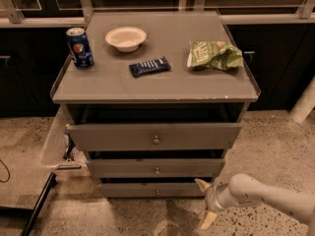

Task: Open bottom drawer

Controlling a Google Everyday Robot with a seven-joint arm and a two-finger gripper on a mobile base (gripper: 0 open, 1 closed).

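Beside the bottom drawer (129, 190), the end effector (204, 202) hangs low and spread, apparently lined up to reach its knob (157, 192).

Nothing readable (not even the can (79, 47)).

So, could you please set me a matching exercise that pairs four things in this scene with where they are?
Things:
1. soda can
2. bowl
3. chip bag
4. gripper

Places:
A. right side of the cabinet top
B. low down, beside the right end of the bottom drawer, fingers apart
C. far left of the top
D. back of the top, just right of the can

Pairs: 1-C, 2-D, 3-A, 4-B
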